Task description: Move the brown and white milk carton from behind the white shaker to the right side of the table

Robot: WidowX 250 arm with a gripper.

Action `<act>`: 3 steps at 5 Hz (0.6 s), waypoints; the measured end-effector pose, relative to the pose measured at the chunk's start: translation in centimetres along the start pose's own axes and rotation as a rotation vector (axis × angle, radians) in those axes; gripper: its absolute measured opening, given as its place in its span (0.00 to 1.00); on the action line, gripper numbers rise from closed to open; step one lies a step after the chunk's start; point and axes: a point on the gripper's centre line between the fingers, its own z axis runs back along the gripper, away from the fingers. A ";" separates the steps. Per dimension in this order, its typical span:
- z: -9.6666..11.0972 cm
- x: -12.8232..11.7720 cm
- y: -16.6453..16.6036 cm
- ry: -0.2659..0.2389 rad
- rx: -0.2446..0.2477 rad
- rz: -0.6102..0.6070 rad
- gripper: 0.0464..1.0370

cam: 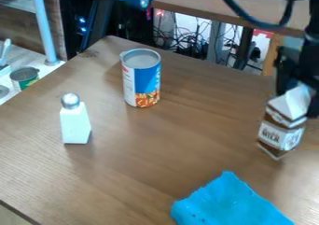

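Milk carton [282, 131] at the table's [162, 149] right side, tilted; gripper [300, 97] clamped about its gabled top. Grasp judged made, release not done; lift-off cannot be told. Food can [142, 81] and white silver-topped shaker [75, 125] upright, well apart; blue cloth [227, 204] near the front edge.

Tangled cables [183, 44] and small lights [82, 20] behind the table [162, 147] suggest a robotics lab.

Blue cloth [229, 204] cropped by bottom edge
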 end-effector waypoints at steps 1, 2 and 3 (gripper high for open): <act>-0.9 -0.1 -0.1 -0.017 -0.004 0.005 0.83; -1.3 -0.1 0.3 -0.032 -0.030 0.047 0.98; -0.6 -0.7 2.0 -0.029 -0.063 0.099 0.97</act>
